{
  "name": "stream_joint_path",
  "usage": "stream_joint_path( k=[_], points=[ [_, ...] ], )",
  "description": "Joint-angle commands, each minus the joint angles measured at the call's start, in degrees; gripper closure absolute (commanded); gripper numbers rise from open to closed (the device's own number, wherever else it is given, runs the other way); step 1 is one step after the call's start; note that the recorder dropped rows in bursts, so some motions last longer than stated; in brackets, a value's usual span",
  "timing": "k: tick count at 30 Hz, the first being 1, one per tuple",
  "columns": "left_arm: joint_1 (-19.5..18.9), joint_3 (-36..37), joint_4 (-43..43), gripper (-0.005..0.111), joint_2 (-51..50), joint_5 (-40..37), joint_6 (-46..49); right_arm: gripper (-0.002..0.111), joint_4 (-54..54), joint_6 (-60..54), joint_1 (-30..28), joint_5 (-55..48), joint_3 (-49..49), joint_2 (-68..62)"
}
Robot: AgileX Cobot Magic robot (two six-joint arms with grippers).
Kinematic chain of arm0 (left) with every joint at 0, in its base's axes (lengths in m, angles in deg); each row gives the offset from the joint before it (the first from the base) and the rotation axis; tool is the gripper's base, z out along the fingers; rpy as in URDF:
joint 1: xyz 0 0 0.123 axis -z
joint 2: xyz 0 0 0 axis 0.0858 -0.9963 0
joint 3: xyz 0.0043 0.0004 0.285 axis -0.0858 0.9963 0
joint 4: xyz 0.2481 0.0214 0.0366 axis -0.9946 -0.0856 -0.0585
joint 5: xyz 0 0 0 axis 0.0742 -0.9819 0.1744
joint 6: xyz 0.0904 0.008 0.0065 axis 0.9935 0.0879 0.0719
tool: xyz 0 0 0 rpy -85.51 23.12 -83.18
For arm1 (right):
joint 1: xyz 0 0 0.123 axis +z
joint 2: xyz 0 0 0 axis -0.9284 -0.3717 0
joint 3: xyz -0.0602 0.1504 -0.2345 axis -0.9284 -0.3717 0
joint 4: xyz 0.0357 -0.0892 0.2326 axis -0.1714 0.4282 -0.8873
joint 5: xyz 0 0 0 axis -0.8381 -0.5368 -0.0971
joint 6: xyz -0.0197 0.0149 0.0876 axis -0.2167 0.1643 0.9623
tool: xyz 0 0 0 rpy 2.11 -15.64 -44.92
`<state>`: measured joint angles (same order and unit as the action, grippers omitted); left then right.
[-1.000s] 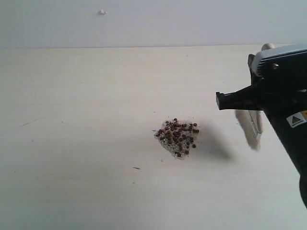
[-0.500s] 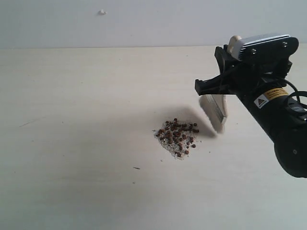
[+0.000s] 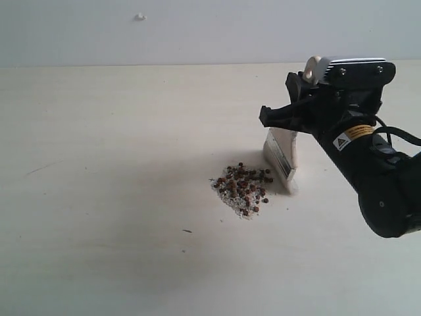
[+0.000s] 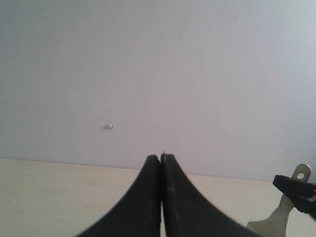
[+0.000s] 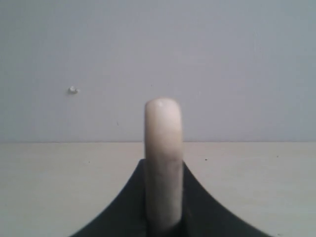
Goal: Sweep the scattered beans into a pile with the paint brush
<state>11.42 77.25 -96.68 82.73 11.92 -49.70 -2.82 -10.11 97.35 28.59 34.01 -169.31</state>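
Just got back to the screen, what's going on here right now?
The right gripper is shut on the handle of the paint brush, holding it bristles down. The bristle tips look to be at the table, right beside the pile. The beans are already gathered into that one small mound, with hardly any strays showing. The left gripper is shut, empty and away from the work.

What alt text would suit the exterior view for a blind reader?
A robot's black right gripper holds a wide flat paint brush with cream handle and silver ferrule, bristles pointing down, just right of a small mound of reddish-brown beans and whitish crumbs on a pale table.
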Motion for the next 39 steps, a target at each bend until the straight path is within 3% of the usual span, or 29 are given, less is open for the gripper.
stream_joint_path(
  k=[1,19,25,35,39],
  points=[
    [-0.05,0.29,-0.23,0.107,0.35,0.01,-0.16,0.108,-0.10,5.74,-0.36,-0.35,0.66,-0.61],
    [-0.05,0.29,-0.23,0.107,0.35,0.01,-0.16,0.108,-4.61,11.54,-0.36,-0.43,0.66,-0.49],
    [-0.05,0.29,-0.23,0.107,0.35,0.01,-0.16,0.108,-4.61,0.61,-0.36,-0.35,0.66,1.54],
    [-0.05,0.29,-0.23,0.107,0.35,0.01,-0.16,0.108,-4.63,-0.40,-0.36,-1.49,-0.39,8.32],
    [-0.05,0.29,-0.23,0.107,0.35,0.01,-0.16,0.108,-10.99,-4.85,-1.17,-11.80,-0.62,15.83]
  ],
)
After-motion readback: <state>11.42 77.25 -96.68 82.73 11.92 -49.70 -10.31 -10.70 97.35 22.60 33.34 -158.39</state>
